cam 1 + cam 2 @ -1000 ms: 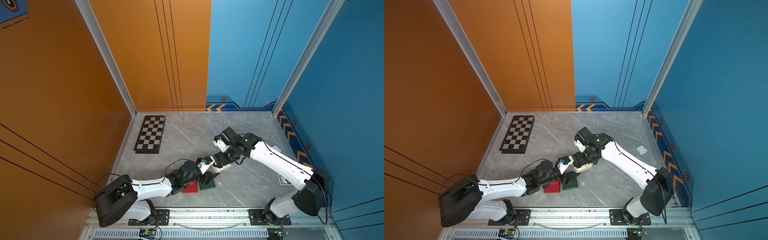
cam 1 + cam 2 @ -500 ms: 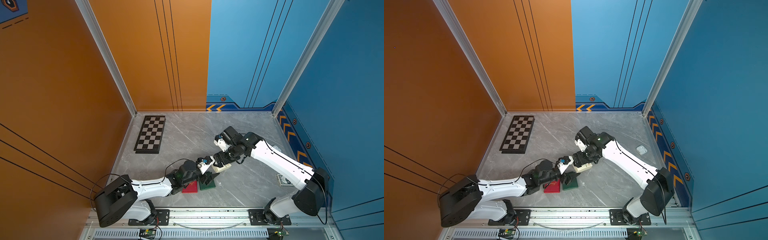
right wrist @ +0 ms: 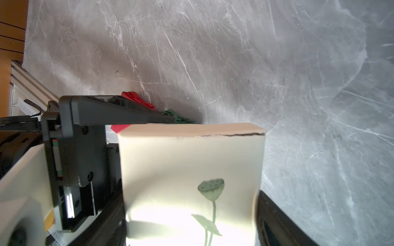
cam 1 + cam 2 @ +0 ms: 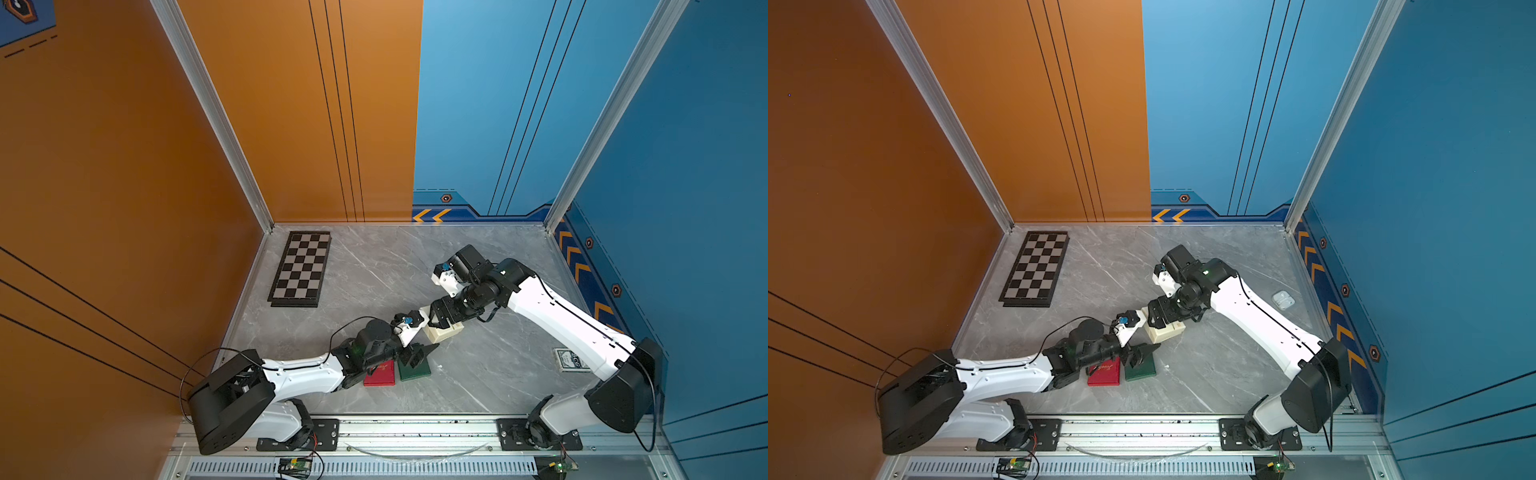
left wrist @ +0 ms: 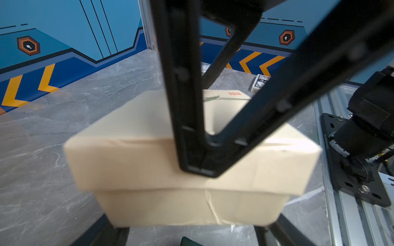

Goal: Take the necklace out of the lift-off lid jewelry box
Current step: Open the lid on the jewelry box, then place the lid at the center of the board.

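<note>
The cream jewelry box (image 4: 449, 332) (image 4: 1169, 331) is held up above mid-table with its lid on. My right gripper (image 4: 440, 322) comes down over it and is shut on the lotus-printed lid (image 3: 191, 161), one finger on each side. From the near-left side my left gripper (image 4: 424, 345) reaches in low, its fingers (image 5: 115, 230) flanking and gripping the box's base (image 5: 170, 206). The lid (image 5: 138, 149) overhangs the base, and a dark seam line shows along one edge. The necklace is hidden inside.
A red flat box (image 4: 380, 374) and a green one (image 4: 415, 370) lie right beneath my left wrist. A chessboard (image 4: 301, 268) lies at the back left, a card deck (image 4: 571, 359) at the right, and a small clear case (image 4: 1283, 299) near the right wall.
</note>
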Robot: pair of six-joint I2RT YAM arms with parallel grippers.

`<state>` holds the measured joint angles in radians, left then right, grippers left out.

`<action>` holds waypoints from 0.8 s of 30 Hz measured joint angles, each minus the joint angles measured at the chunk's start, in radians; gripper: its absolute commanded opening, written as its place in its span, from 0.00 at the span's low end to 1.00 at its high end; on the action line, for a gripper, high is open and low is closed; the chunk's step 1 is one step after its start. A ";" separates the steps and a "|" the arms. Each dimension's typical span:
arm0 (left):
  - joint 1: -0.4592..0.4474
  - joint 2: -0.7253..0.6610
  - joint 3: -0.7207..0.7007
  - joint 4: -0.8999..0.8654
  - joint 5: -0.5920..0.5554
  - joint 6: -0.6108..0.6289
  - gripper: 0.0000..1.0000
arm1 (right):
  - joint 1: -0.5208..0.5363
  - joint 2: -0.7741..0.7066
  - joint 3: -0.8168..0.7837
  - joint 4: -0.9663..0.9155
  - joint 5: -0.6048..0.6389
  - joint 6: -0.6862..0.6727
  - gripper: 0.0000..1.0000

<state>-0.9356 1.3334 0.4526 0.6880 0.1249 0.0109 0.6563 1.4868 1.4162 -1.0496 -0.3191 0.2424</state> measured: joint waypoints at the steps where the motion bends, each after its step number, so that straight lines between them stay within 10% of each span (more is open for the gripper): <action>1: 0.001 0.000 -0.001 -0.001 0.000 0.000 0.78 | -0.004 0.000 0.005 0.000 -0.003 -0.001 0.75; 24: 0.002 -0.049 -0.042 -0.004 0.008 0.001 0.77 | -0.302 0.211 0.140 0.072 0.101 -0.011 0.74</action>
<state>-0.9340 1.2842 0.4107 0.6842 0.1329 0.0116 0.3542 1.6978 1.5558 -0.9771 -0.2176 0.2317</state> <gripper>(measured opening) 0.842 0.852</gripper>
